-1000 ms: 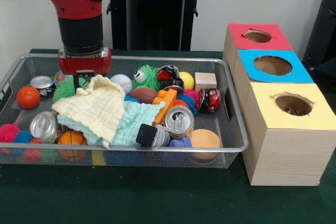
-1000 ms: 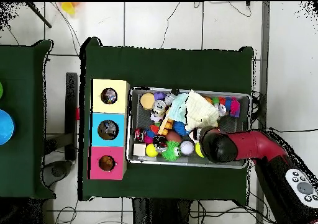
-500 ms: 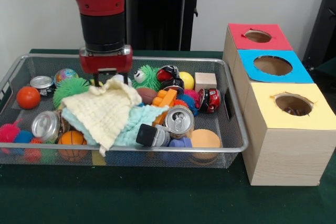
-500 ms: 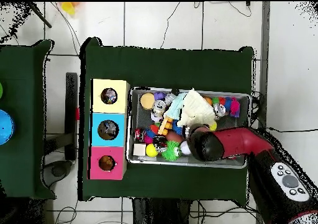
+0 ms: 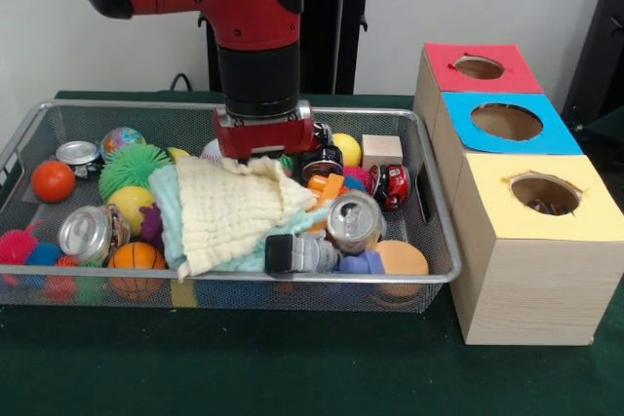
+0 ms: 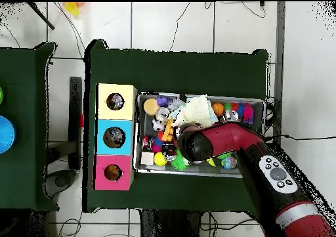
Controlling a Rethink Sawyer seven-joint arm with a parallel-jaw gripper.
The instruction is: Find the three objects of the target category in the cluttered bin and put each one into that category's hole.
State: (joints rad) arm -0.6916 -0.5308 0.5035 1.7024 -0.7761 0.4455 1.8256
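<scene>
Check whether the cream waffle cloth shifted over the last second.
Yes. The cream waffle cloth slid toward the yellow box, along with the claw above it.

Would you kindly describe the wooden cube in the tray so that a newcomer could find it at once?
Start at the wire mesh bin and go to its far corner nearest the red-topped box. There, against the back wall, sits the wooden cube, beside a yellow ball. It is the only plain, square-edged pale block among round, colourful toys.

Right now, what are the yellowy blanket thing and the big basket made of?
The cream cloth looks like soft woven fabric: it shows a waffle grid and drapes in folds. The bin looks like shiny silver metal wire mesh; you can see the toys through its sides.
</scene>
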